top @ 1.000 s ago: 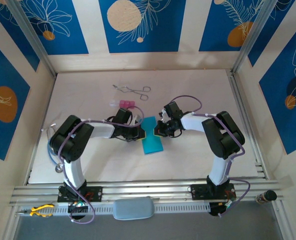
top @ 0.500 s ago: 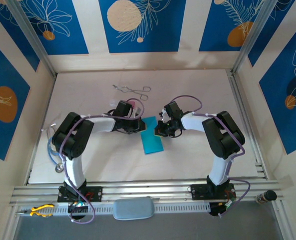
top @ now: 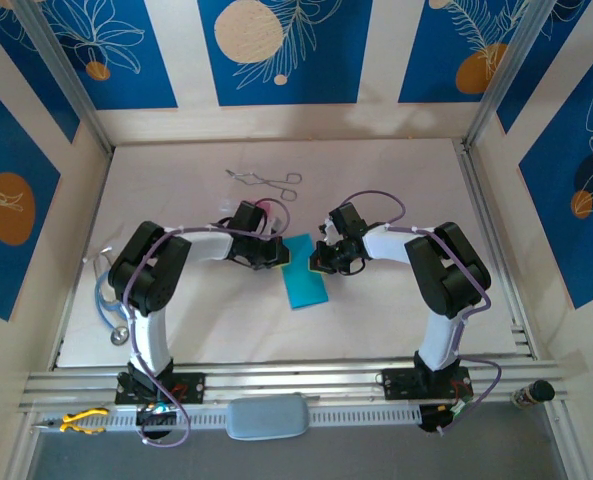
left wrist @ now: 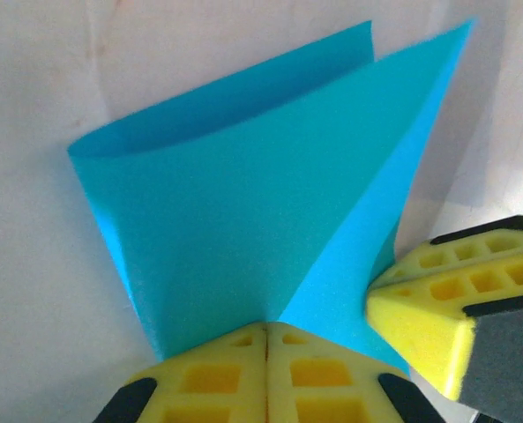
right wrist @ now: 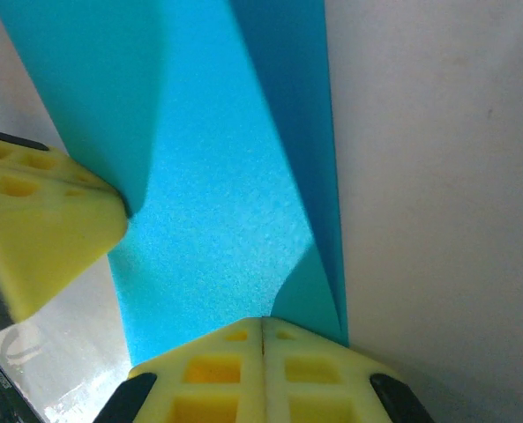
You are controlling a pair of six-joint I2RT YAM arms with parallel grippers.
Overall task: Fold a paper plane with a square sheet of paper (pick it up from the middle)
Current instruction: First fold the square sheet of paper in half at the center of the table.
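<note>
The white table (top: 176, 170) fills the middle of the top view. On it the left arm (top: 151, 275) reaches in from 8 o'clock and the right arm (top: 446, 265) from 4 o'clock, and their wrists meet near the table's centre.

Between them lies the folded cyan-blue sheet of paper (top: 304, 282), flat at its 6 o'clock end. At its 12 o'clock end both grippers have hold of it. The metal forceps (top: 266, 180) lie apart from it, toward 11 o'clock.

The left gripper (top: 279, 258) is at the sheet's 10 o'clock edge. In its wrist view the left gripper (left wrist: 266, 330) has its yellow pads pressed together with no gap. The paper (left wrist: 243, 203) is pinched at the seam and fans out toward 12 o'clock in two layers. One of the right gripper's pads (left wrist: 446, 291) touches the paper at 4 o'clock.

The right gripper (top: 318, 262) is at the sheet's 2 o'clock edge. In its wrist view the right gripper (right wrist: 261, 324) is closed just as tightly on the paper (right wrist: 226, 203), which has a folded strip running up toward 12 o'clock. A pad of the left gripper (right wrist: 41, 220) meets the sheet at 9 o'clock.
</note>
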